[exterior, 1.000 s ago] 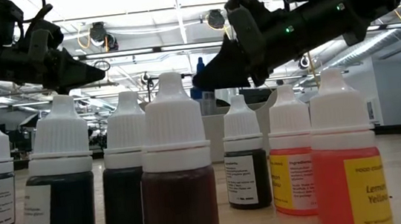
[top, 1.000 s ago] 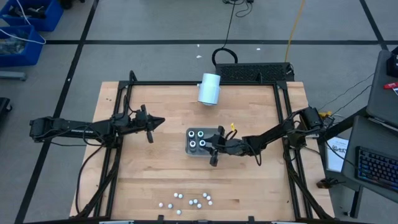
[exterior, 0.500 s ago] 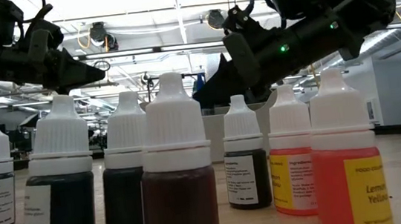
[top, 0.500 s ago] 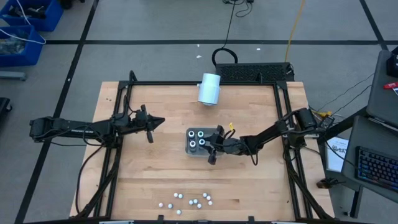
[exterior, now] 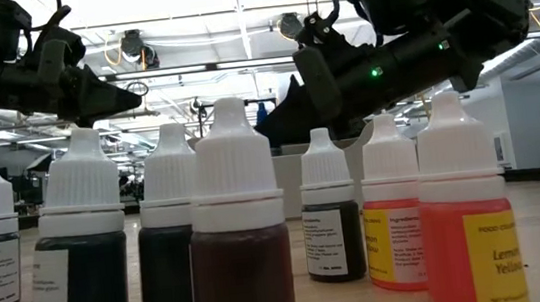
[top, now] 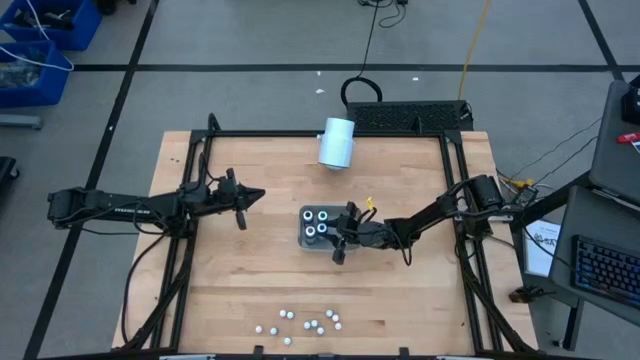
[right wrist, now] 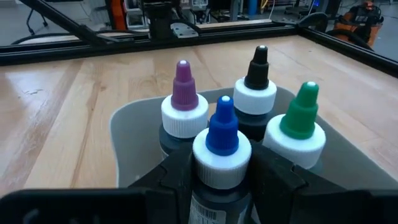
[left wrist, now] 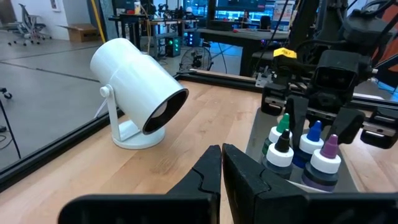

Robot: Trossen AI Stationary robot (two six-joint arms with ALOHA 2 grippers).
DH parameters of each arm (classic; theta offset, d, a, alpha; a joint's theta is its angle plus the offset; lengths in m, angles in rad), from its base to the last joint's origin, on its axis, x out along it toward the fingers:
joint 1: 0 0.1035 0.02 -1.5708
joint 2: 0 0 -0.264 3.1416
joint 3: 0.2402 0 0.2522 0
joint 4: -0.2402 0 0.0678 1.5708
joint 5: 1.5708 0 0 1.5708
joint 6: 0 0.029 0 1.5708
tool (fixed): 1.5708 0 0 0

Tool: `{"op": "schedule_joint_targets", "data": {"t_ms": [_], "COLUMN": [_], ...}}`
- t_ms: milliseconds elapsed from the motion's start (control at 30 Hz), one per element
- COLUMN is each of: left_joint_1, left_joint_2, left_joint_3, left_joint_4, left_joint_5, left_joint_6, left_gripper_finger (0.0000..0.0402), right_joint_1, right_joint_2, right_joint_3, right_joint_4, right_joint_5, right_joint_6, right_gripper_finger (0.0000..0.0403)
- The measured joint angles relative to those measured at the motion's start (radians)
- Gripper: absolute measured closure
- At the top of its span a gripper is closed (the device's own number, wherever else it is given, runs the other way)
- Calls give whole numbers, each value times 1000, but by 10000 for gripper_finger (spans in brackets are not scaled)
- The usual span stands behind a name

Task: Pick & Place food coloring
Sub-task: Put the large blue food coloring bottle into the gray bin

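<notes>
**Inspector:** Status of the right gripper [right wrist: 214, 171]?

**Assistant:** Its fingers stand on either side of the blue-tipped bottle [right wrist: 221, 146], not yet closed on the collar. I judge it not yet clamped on that bottle. In the high view the right gripper [top: 340, 237] sits at centre frame over the grey tray [top: 304, 243].

**Inspector:** And the left gripper [left wrist: 221, 167]?

**Assistant:** Fingers together, holding nothing. It waits left of centre in the high view, well apart from the tray.

**Inspector:** Where is the food coloring?

**Assistant:** In two groups. Four bottles stand upright in the tray, close together: purple tip [right wrist: 183, 102], black tip [right wrist: 255, 87], green tip [right wrist: 297, 127] and the blue one. They have dark bodies, white ribbed collars and coloured cone tips. The smaller white-capped bottles [top: 300, 322] are scattered at lower centre of the high view, near the table's front edge. The low view shows them with dark, red and yellow liquid and paper labels.

**Inspector:** Advice for the step in hand?

**Assistant:** Once it is clamped, move the bottle straight up or down. The neighbours stand just beside it, so any sideways drift could tip them. Keep the grip on the collar, not the smooth cone. The white cylinder [left wrist: 138, 87] near the table's far edge is well clear.
</notes>
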Motion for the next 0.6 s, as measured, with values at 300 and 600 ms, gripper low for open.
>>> {"op": "schedule_joint_targets", "data": {"t_ms": [300,600], "left_joint_1": [0,0], "left_joint_2": [0,0], "left_joint_3": [0,0], "left_joint_4": [0,0], "left_joint_5": [0,0], "left_joint_6": [0,0], "left_gripper_finger": [378,378], "right_joint_1": [2,3], "right_joint_2": [1,1], "right_joint_3": [0,-1], "right_joint_4": [5,-4], "right_joint_5": [-18,-18], "right_joint_6": [21,19], "right_gripper_finger": [285,275]}}
